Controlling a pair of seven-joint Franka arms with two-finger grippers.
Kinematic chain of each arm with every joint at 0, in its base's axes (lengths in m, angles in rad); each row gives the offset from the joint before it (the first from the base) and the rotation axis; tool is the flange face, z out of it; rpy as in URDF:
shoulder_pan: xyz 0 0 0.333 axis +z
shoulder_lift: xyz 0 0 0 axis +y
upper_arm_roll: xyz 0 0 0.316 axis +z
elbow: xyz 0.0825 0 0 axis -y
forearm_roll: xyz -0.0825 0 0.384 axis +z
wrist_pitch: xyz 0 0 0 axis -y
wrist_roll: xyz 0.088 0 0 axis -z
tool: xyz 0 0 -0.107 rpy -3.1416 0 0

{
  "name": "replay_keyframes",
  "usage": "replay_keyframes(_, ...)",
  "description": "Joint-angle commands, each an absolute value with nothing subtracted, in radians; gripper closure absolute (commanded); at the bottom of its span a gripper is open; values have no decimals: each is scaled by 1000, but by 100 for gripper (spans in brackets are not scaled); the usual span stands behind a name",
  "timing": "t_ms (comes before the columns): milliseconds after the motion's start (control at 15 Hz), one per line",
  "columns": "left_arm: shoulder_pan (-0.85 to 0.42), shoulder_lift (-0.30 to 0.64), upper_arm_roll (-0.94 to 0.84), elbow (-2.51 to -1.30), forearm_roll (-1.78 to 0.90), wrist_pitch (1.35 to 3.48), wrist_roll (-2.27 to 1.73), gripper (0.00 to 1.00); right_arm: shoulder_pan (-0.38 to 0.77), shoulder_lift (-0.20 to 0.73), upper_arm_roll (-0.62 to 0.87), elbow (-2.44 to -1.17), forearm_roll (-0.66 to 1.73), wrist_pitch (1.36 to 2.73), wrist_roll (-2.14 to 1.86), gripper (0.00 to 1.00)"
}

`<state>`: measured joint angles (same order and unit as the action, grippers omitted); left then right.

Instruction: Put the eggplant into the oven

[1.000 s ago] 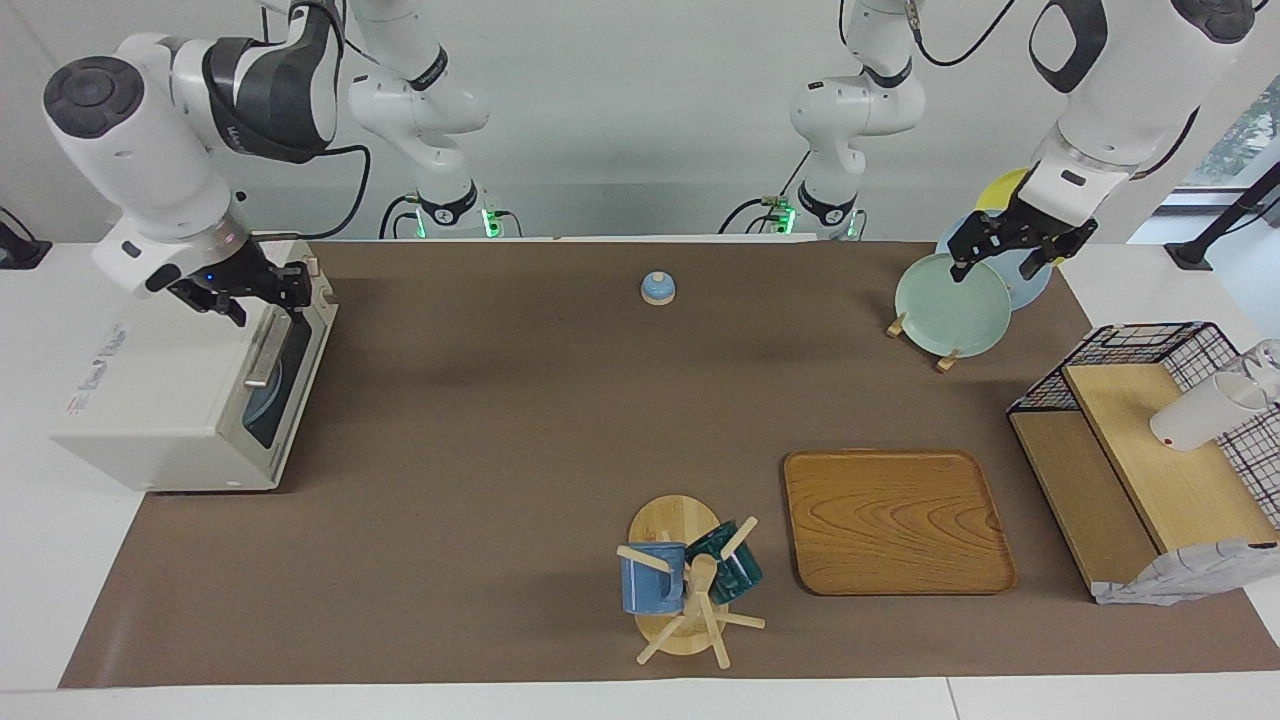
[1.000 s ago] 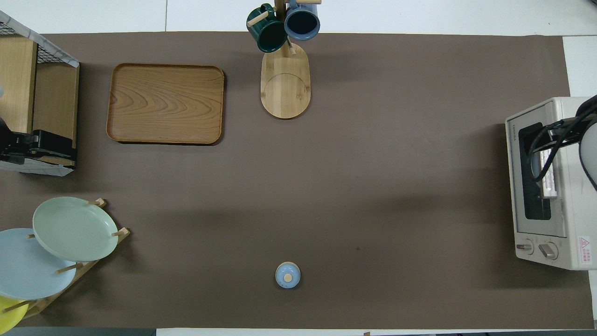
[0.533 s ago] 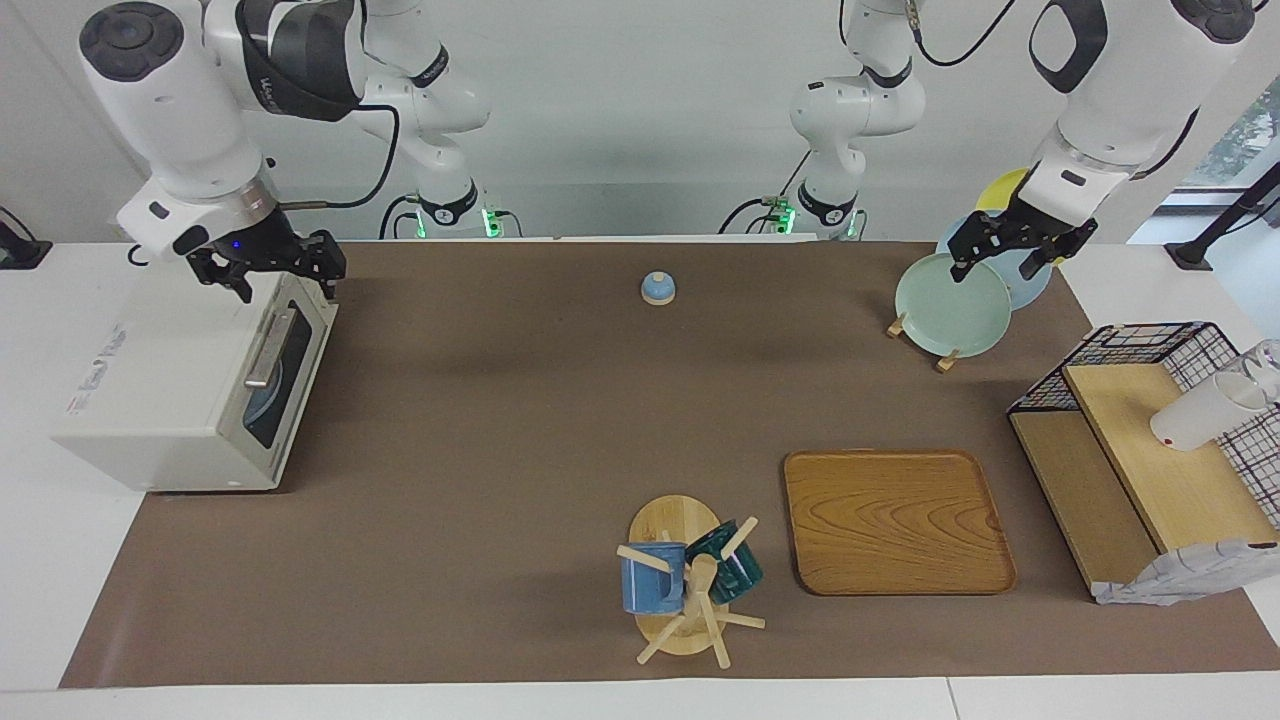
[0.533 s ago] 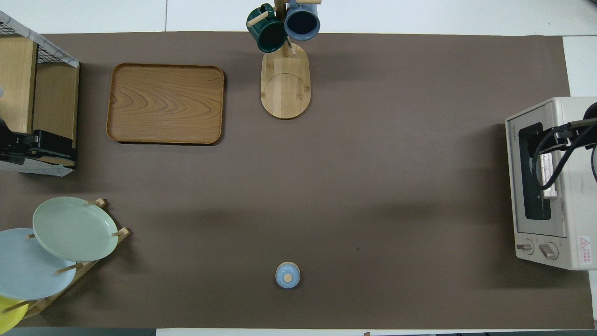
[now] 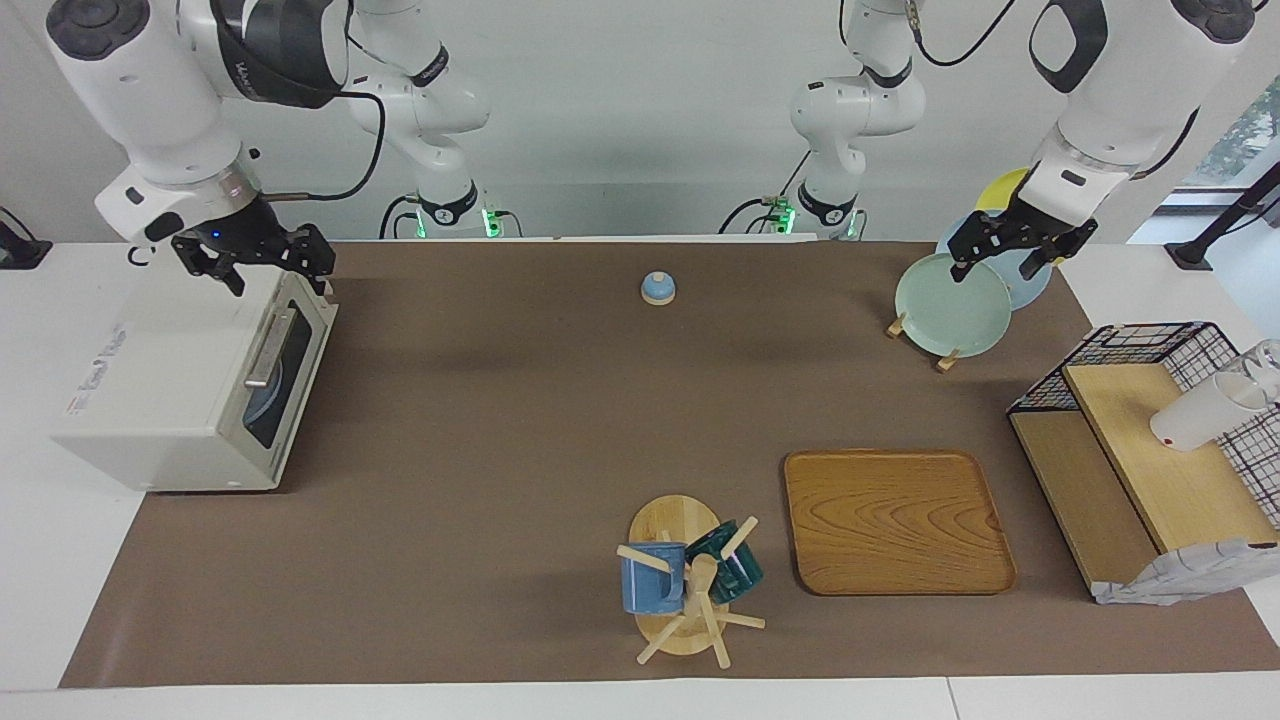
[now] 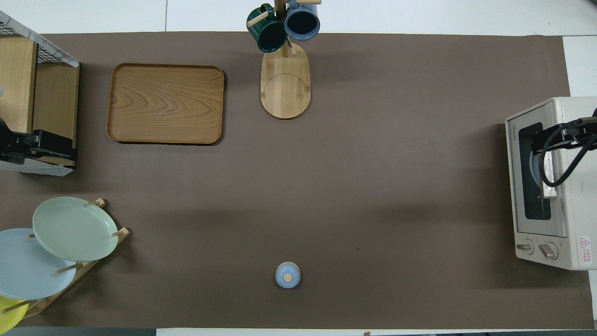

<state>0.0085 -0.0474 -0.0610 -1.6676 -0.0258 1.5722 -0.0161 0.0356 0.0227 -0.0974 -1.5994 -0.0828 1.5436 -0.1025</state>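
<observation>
Brown-covered bench (image 5: 520,420). At the right arm's end, boxy off-white toaster oven (image 5: 180,385), dark glass door shut; eggplant nowhere in sight. Over the oven's top, right gripper (image 5: 255,262), jaws spread, grasping nothing. Over the pale green plate (image 5: 952,305) in its rack, left gripper (image 5: 1010,245), waiting; jaws' state: cannot tell.

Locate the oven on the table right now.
The oven stands at the right arm's end of the table, door shut and facing the table's middle; the right hand hangs over its top edge nearest the robots.
</observation>
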Motion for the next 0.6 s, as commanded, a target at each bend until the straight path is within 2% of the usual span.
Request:
replay_keyframes(0, 25, -52, -74, -1660, -9, 1560, -8, 0, 18, 6, -83, -1614, -52, 1557, -77, 0)
replay_keyframes(533, 25, -52, -74, -1660, -9, 1560, -8, 0, 6, 11, -66, -1611, -54, 1551, -74, 0)
